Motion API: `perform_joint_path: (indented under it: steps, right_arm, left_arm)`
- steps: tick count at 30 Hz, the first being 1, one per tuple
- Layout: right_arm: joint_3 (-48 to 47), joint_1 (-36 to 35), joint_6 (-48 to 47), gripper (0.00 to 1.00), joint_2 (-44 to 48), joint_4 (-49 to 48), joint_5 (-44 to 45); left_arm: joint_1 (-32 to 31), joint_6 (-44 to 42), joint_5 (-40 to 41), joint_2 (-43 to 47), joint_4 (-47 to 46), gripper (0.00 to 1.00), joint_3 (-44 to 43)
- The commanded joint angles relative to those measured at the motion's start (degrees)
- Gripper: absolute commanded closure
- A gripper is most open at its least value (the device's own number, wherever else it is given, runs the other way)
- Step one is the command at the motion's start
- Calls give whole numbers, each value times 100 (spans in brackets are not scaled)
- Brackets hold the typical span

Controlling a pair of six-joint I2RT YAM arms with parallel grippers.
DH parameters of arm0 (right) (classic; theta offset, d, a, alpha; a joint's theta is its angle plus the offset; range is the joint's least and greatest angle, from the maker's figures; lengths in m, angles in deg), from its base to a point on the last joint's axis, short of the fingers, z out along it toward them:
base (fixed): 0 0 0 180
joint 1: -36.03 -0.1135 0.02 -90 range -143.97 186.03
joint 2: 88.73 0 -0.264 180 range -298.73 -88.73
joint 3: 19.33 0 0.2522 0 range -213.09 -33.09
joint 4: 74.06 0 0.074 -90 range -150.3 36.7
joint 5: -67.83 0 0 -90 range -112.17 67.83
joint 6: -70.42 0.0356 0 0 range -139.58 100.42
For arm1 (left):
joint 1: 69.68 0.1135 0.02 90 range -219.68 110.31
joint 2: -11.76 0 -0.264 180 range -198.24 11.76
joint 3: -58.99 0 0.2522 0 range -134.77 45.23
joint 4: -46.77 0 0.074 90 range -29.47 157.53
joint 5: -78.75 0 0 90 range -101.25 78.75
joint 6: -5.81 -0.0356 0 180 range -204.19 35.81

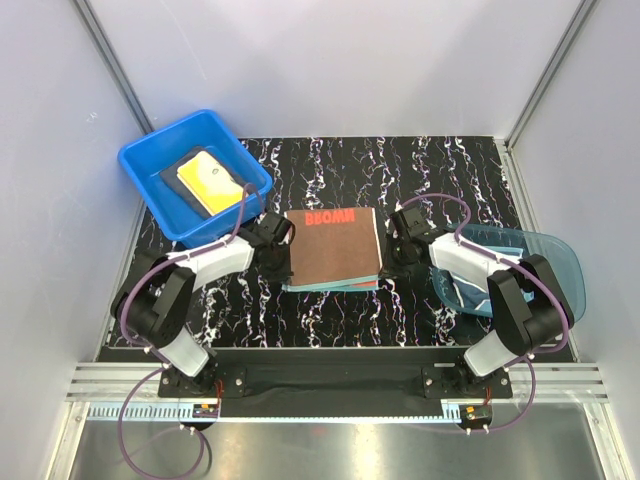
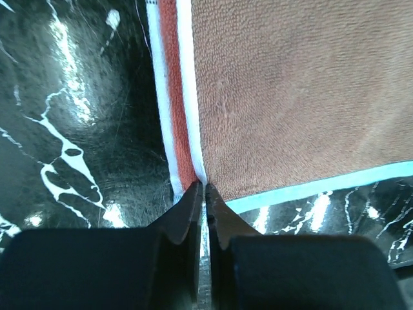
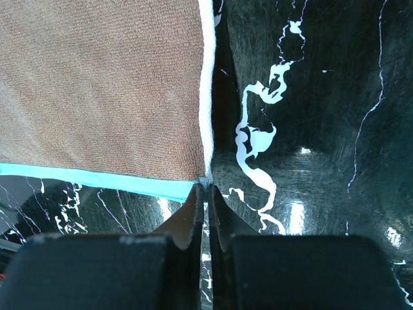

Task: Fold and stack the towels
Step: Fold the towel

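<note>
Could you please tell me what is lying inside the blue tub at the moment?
A yellow towel lies on a dark towel, both in the blue tub. Anything beneath the dark towel is covered.

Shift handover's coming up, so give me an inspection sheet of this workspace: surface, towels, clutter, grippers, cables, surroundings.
Surface: black, white-veined table.
Job's things: brown towel folded at centre, teal edge showing on its near side; yellow towel lying on dark towel inside the blue tub.
Clutter: translucent teal bowl at right, partly under the right arm; contents unclear.
Grippers: left gripper jaws closed, apparently pinching the brown towel's left corner at the teal edge; right gripper likewise at the right corner.
Cables: purple cables loop along both arms, off the towel.
Surroundings: pale walls, metal frame posts; nothing else seen.
</note>
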Motion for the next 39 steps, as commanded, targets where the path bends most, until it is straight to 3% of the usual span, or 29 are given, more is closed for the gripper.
perform_joint_path:
  steps: [1,4,6,14,19,22,28,33,39]
  right_arm:
    - [-67,5,-88,100,141,-43,-47]
    - [-32,14,-71,100,132,-78,-55]
    - [-14,5,-62,100,123,-105,-55]
    - [-330,5,-176,100,149,97,-64]
    - [-313,5,-158,100,123,62,-125]
    - [-287,5,-150,100,114,27,-135]
    - [-330,5,-158,100,141,27,-178]
    - [-595,5,-10,100,289,238,-275]
    - [749,5,701,100,721,-1386,-1083]
  left_arm:
    - [0,72,-205,-100,-270,91,70]
    - [0,72,-231,-65,-288,90,53]
    - [0,63,-258,-30,-279,100,44]
    - [9,-16,-12,137,169,99,-404]
    - [9,11,-117,181,178,89,-395]
    - [0,11,-143,172,134,100,-360]
    - [0,11,-144,190,90,100,-316]
    - [9,-235,514,347,828,100,-878]
    - [123,-323,779,427,749,100,-519]
